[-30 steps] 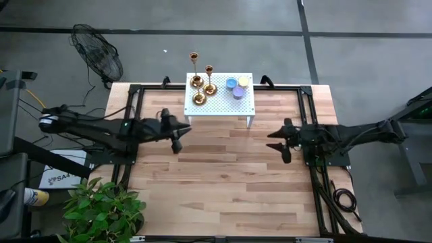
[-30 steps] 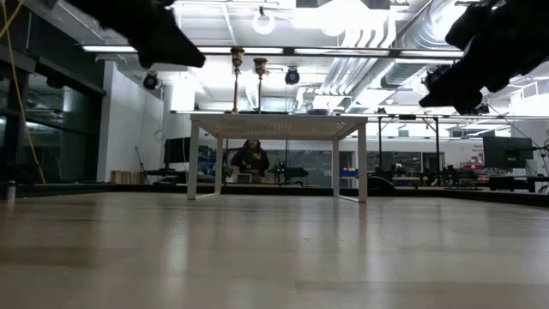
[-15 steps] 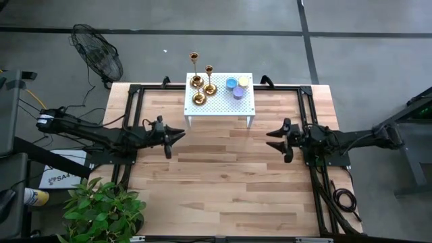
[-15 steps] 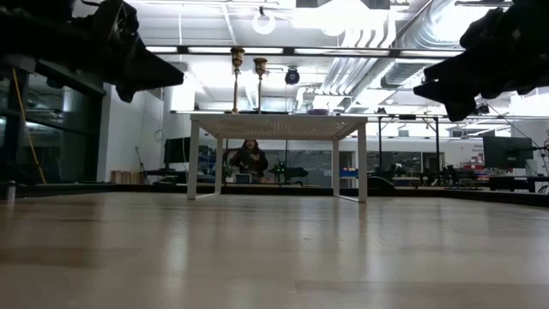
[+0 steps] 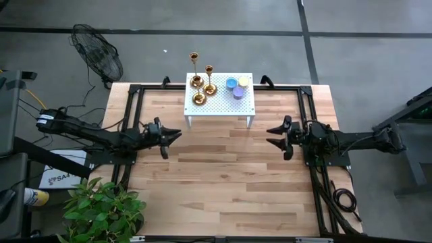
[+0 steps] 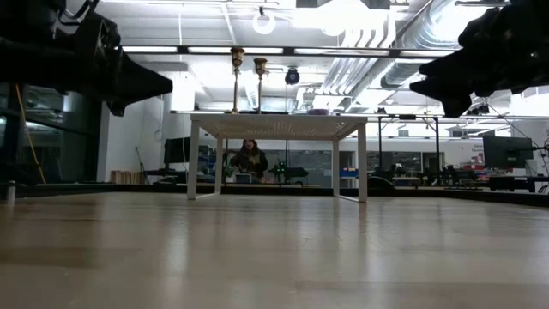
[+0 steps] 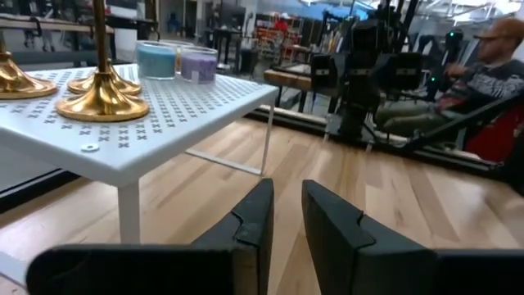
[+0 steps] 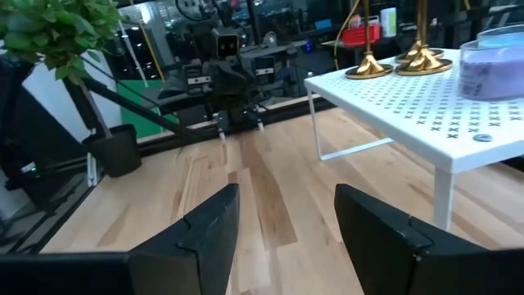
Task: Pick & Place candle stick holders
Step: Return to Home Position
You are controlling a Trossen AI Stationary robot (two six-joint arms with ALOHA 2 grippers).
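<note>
White shelf [image 5: 223,108]: candle stick holders [image 5: 200,98] block the left-arm side of its top and candles [image 5: 237,88] the far right-arm corner; the near strip is bare. The passage beneath, between its legs, appears open. The table [image 5: 223,182] in front of the shelf is free, flanked by the left gripper [image 5: 177,133] and the right gripper [image 5: 270,136].

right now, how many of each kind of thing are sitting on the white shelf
gold candle stick holders: 3
candles: 3 (blue, yellow, purple)
total on the white shelf: 6
</note>
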